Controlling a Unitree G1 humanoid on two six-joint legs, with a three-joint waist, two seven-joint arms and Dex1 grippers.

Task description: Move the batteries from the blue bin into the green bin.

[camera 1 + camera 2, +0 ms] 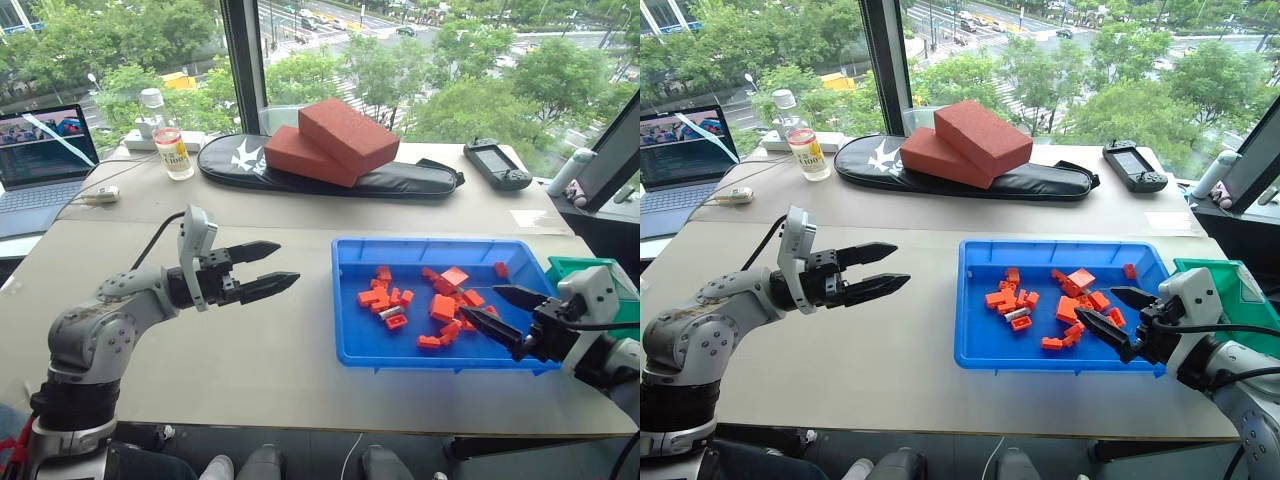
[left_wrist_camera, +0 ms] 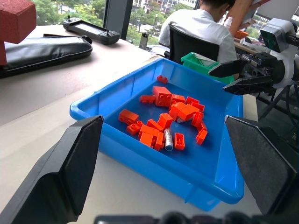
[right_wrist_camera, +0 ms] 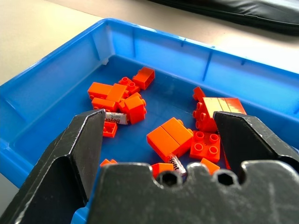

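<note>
The blue bin (image 1: 345, 300) sits on the table's right half and holds a scatter of orange blocks (image 1: 440, 305). One battery (image 2: 168, 140) lies among the nearer blocks. The right wrist view shows that battery (image 3: 115, 118) beside a block and a second battery (image 3: 176, 163) partly hidden close under the fingers. The green bin (image 1: 572, 268) stands against the blue bin's right end. My right gripper (image 1: 481, 302) hovers open and empty over the blue bin's right part. My left gripper (image 1: 286, 263) is open and empty above bare table, left of the blue bin.
Two red bricks (image 1: 330, 140) rest on a black bag (image 1: 400, 180) at the back. A laptop (image 1: 40, 160), a bottle (image 1: 173, 152) and a handheld console (image 1: 497, 163) also line the far side. A seated person (image 2: 201, 28) is beyond the green bin.
</note>
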